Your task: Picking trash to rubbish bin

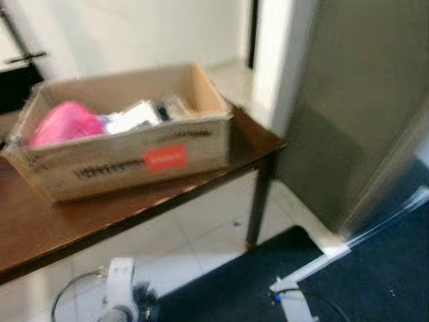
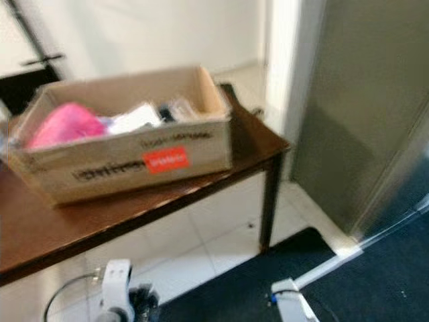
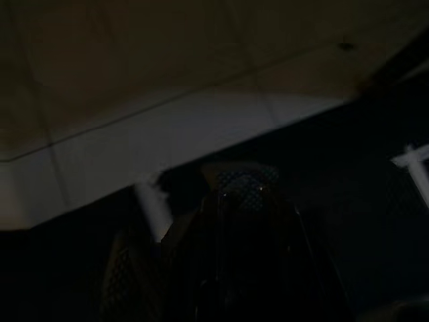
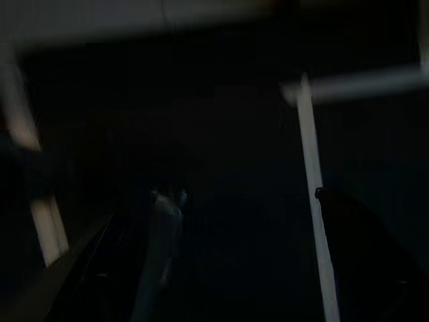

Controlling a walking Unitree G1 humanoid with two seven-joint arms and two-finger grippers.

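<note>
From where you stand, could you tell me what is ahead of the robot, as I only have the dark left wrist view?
Observer: A cardboard box sits on a brown wooden table.
Operator: Thank you, is anything inside it?
Observer: Yes, a pink bundle lies at the robot's left end, with pale packets beside it.
Operator: And where are the arms, please?
Observer: Both hang low, the left arm over pale tiles, the right arm over a dark mat.

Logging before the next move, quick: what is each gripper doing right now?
Left gripper: hangs idle over the floor, too dark to tell.
Right gripper: hangs idle, too dark to tell.
</note>
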